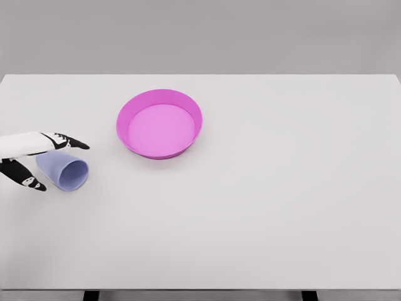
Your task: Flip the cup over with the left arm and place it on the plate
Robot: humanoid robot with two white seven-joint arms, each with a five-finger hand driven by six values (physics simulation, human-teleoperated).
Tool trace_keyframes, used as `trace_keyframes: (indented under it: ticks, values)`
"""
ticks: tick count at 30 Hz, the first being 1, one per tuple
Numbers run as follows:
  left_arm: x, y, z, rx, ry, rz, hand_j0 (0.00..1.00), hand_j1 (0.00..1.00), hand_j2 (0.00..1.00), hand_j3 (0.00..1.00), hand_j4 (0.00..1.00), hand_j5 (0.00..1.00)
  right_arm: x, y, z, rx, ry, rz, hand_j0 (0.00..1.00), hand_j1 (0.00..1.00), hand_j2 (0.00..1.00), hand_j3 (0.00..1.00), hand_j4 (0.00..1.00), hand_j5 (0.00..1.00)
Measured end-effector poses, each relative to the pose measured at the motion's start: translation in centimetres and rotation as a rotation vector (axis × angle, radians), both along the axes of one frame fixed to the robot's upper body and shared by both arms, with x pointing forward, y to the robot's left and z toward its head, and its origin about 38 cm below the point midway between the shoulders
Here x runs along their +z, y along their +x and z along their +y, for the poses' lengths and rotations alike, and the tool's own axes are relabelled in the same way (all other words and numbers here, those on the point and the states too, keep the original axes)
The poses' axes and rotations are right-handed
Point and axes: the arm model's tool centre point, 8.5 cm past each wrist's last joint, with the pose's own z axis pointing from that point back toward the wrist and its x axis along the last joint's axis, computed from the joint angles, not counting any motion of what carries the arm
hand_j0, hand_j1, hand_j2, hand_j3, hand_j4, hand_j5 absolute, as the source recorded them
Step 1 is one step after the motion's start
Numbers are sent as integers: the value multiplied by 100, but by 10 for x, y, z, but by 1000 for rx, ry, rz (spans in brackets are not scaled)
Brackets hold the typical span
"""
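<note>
A pale blue cup (63,170) lies on its side at the left of the table, its mouth facing right and toward me. My left hand (53,162) comes in from the left edge and straddles the cup's closed end. The upper fingers (70,142) reach over the top of the cup, and the thumb (31,182) sits below it. The fingers are spread and do not close on the cup. A magenta plate (159,123) with a raised rim lies flat to the right of the cup, further back. The right arm is out of view.
The white table (263,207) spans the view, with its front edge near the bottom and a grey wall behind it.
</note>
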Motion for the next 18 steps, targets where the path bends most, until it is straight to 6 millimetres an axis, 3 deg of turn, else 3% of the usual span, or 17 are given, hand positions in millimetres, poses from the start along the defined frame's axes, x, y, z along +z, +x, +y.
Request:
trace_keyframes:
  ticks: [11, 18]
  values:
    - [1, 6, 4, 21, -6, -8, 100, 100, 100, 100, 100, 100, 0, 0, 0, 0, 0, 0, 100, 100, 100, 100, 100, 100]
    - [-8, 10, 5, 36, -9, 1, 100, 100, 100, 100, 100, 100, 0, 0, 0, 0, 0, 0, 100, 100, 100, 100, 100, 100]
